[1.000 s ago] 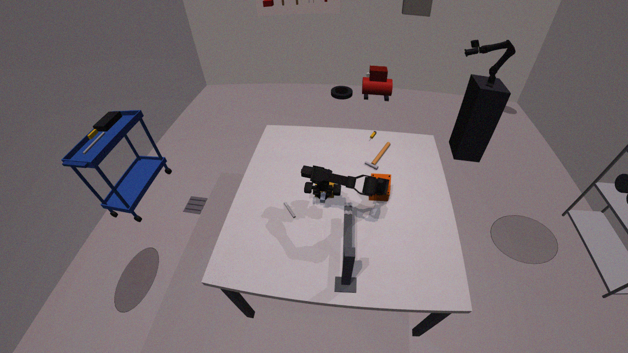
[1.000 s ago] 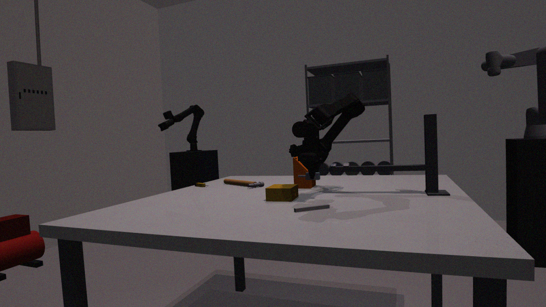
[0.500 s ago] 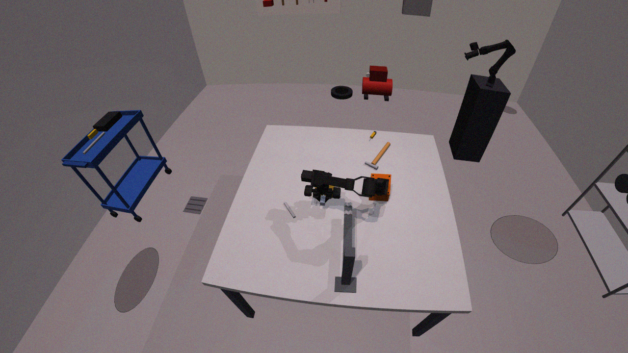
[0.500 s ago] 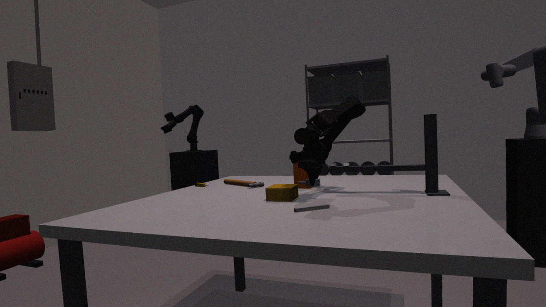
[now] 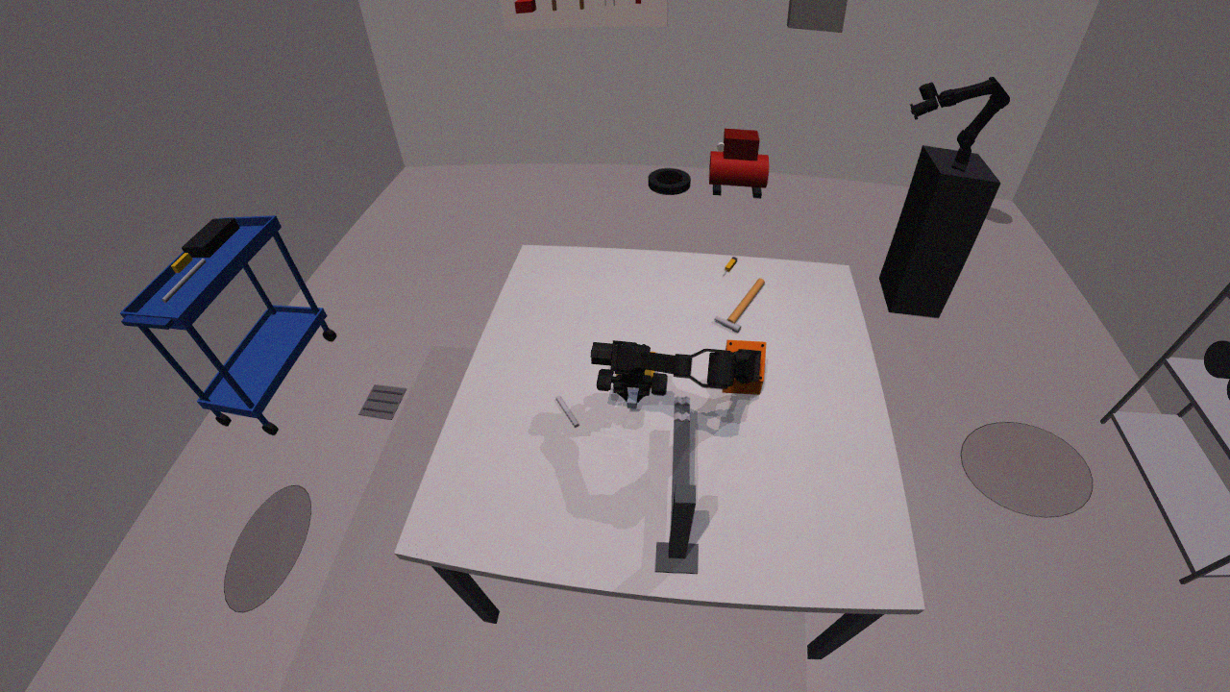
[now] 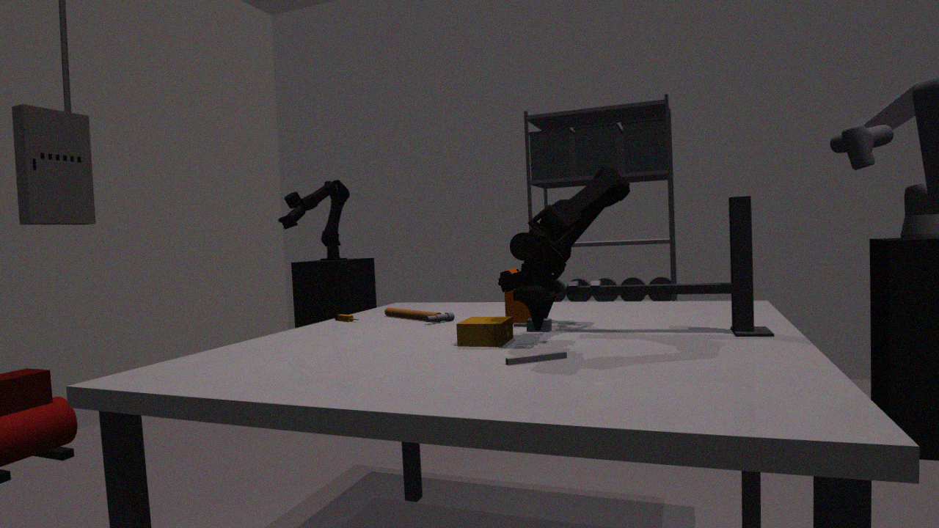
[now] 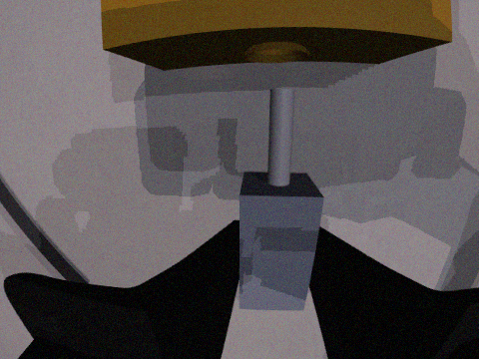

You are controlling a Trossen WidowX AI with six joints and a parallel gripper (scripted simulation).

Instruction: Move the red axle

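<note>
Over the white table (image 5: 799,516) (image 6: 315,367), the gripper (image 5: 633,395) (image 6: 538,326) (image 7: 273,230) is standing partly open, its fingers clamping a grey block (image 5: 631,398) (image 6: 544,325) (image 7: 279,254). A slim grey pin (image 7: 280,140) is projecting from the block towards the yellow beam (image 5: 649,372) (image 6: 484,331) (image 7: 279,17), whose near side is showing a round recess; whether they are touching cannot be told. The red axle cannot be made out. The V-blocks (image 5: 681,408) (image 6: 581,289) are sitting at the free end of the dark bracket (image 5: 680,525) (image 6: 741,262).
</note>
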